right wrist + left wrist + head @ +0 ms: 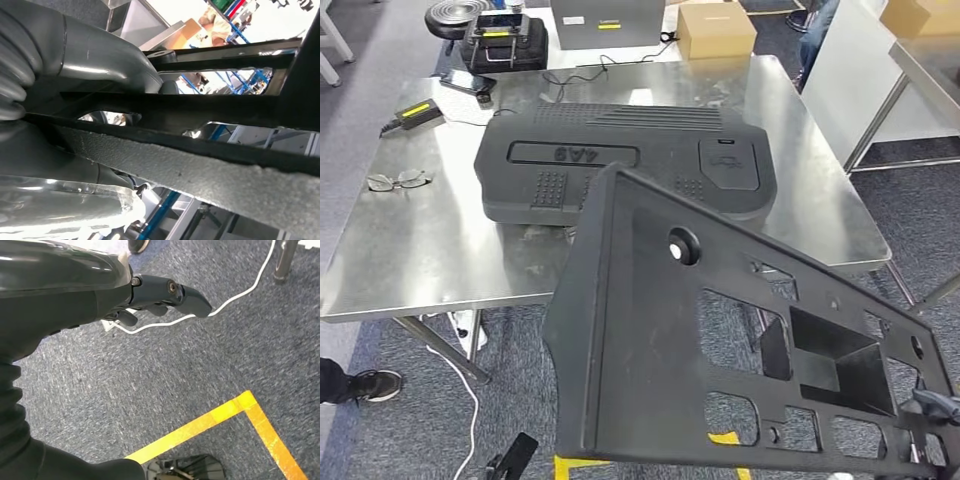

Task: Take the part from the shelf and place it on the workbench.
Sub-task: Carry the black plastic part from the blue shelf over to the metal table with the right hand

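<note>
I am carrying the part (712,340), a flat black panel with cut-outs and a recessed pocket, tilted in the air just short of the workbench (410,250), its upper corner overlapping the near edge. My right hand (94,115) is gripping its lower edge, thumb over the rim. My left hand (166,295) is hanging empty above the carpet, fingers loosely apart. I should be levelling the panel and setting it down clear of the black cover (622,160) already lying there.

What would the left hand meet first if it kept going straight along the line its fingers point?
Probably the white cable lying on the blue-grey carpet; the left hand points roughly toward it, though depth is hard to judge.
</note>
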